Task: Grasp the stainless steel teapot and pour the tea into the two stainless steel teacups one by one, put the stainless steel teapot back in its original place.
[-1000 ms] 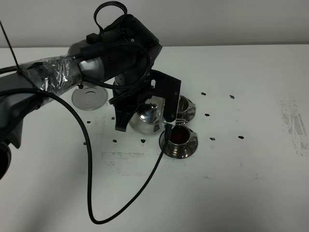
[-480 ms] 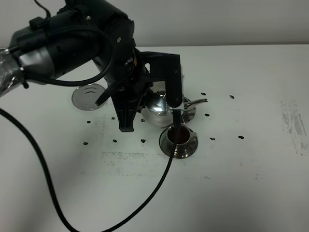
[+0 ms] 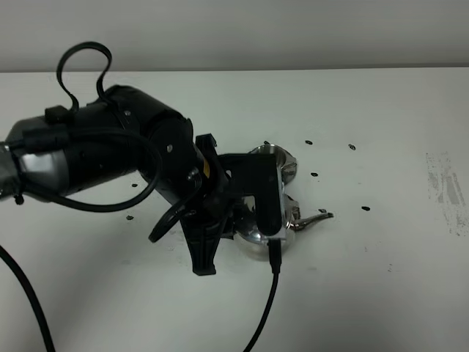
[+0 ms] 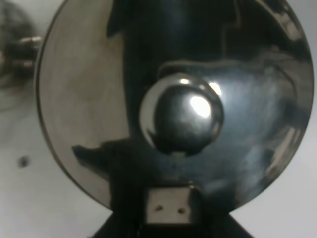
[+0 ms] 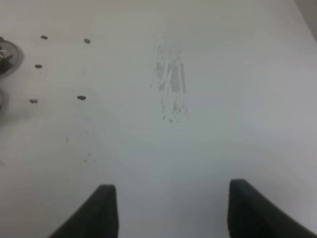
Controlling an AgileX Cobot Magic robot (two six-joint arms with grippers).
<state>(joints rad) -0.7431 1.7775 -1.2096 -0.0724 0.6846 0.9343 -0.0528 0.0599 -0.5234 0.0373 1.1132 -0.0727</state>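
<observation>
My left gripper (image 3: 268, 220) is shut on the stainless steel teapot (image 3: 251, 233), which hangs low over the table with its thin spout (image 3: 316, 218) pointing right. In the left wrist view the pot's domed lid (image 4: 89, 99) and round knob (image 4: 181, 119) fill the picture. One stainless steel teacup (image 3: 279, 157) stands on its saucer just behind the pot. The other teacup and the tea are hidden under the gripper and pot. My right gripper (image 5: 173, 213) is open above bare table, outside the exterior high view.
The left arm's bulky black body (image 3: 124, 158) and its cable (image 3: 267, 308) cover the table's left middle. Small dark marks (image 3: 365, 208) dot the white table. A grey smudge (image 5: 171, 84) lies ahead of the right gripper, and a steel rim (image 5: 6, 54) shows at that view's edge.
The left arm has carried the teapot toward the table's front, over the spot where the tea-filled cup stood. That cup and the lone saucer at the left are now covered.
</observation>
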